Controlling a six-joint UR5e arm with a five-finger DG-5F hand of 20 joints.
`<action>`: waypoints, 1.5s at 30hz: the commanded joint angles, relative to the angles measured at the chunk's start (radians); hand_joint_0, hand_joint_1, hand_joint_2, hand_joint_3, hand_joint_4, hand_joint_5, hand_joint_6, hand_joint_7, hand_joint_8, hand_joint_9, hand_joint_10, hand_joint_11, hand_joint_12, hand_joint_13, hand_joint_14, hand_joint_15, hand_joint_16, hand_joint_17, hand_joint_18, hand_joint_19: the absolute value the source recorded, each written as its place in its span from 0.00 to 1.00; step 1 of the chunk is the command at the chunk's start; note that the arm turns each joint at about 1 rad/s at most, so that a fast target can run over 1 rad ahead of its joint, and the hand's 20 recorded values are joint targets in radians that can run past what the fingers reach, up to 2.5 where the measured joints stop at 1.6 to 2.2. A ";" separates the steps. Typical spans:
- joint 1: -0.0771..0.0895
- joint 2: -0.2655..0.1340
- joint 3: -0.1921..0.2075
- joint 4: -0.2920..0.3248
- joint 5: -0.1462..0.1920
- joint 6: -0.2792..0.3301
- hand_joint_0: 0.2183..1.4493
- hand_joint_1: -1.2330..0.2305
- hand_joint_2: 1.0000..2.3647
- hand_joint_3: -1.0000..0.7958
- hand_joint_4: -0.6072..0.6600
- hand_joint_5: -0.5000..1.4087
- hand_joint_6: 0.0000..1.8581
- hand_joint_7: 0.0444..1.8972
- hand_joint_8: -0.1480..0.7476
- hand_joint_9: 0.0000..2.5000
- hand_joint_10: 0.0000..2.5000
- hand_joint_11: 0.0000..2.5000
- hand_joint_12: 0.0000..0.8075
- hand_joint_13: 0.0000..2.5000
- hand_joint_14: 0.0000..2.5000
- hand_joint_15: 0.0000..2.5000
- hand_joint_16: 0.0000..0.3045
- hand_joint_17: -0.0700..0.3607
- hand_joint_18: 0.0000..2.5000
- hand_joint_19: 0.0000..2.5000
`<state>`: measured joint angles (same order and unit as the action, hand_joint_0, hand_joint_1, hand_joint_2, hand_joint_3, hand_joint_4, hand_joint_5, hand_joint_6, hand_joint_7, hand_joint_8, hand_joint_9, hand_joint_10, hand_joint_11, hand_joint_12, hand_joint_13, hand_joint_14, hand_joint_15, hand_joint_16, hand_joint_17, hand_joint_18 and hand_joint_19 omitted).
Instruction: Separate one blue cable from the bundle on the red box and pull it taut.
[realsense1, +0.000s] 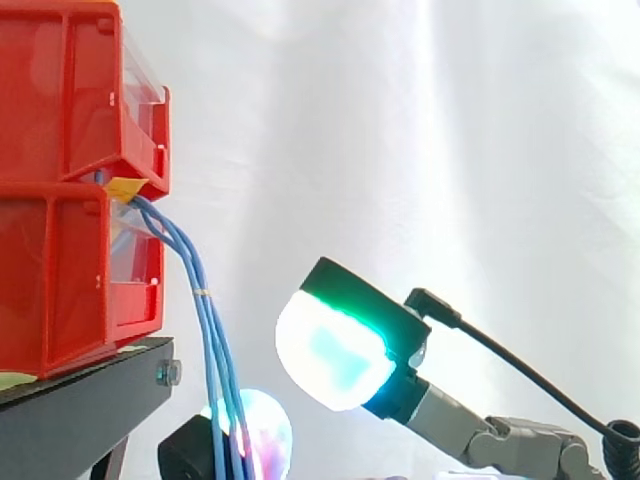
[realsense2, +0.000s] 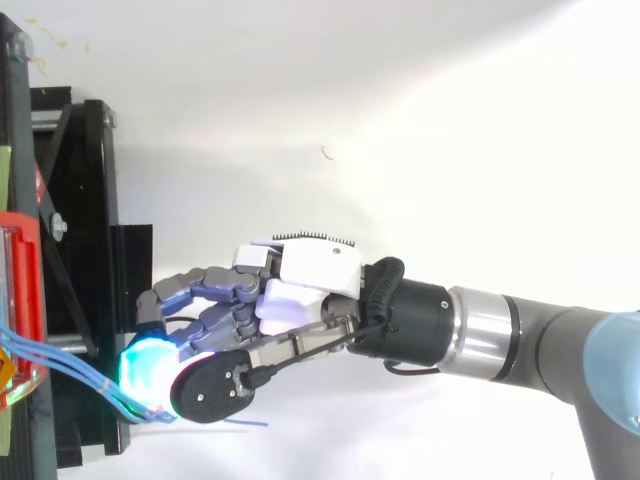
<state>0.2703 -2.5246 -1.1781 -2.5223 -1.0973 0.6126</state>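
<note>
Two red bins stand stacked at the left, the upper red bin (realsense1: 60, 90) on the lower red bin (realsense1: 50, 280), both on a black stand (realsense1: 80, 410); what lies inside them cannot be told. The blue cables (realsense1: 205, 320) come out between the bins, under a piece of yellow tape (realsense1: 125, 187), and hang down just beside the front edge of the stand. In the top view the hand (realsense2: 300, 285) has its fingers curled, and the cables run in between a cyan pad (realsense2: 145, 362) and the thumb (realsense2: 210, 390), where they seem pinched; how many are held cannot be told. Right of the hanging cables there is free room before the white curtain (realsense1: 450, 150).
</note>
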 joint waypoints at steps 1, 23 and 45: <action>0.003 0.000 0.000 0.002 -0.001 0.002 0.26 0.33 0.00 0.28 0.64 0.18 0.38 0.61 0.53 0.29 0.00 0.16 0.47 0.20 0.00 0.09 0.17 0.43 0.25 0.19; -0.006 0.001 0.031 -0.070 0.093 -0.065 0.22 0.41 0.00 0.28 0.68 0.19 0.27 0.62 0.55 0.29 0.00 0.15 0.49 0.20 0.00 0.09 0.18 0.45 0.25 0.18; 0.007 0.001 0.086 -0.087 0.091 -0.105 0.24 0.41 0.00 0.28 0.67 0.20 0.27 0.64 0.54 0.29 0.00 0.15 0.48 0.20 0.00 0.09 0.17 0.44 0.24 0.19</action>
<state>0.2771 -2.5234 -1.0925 -2.6075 -1.0039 0.5097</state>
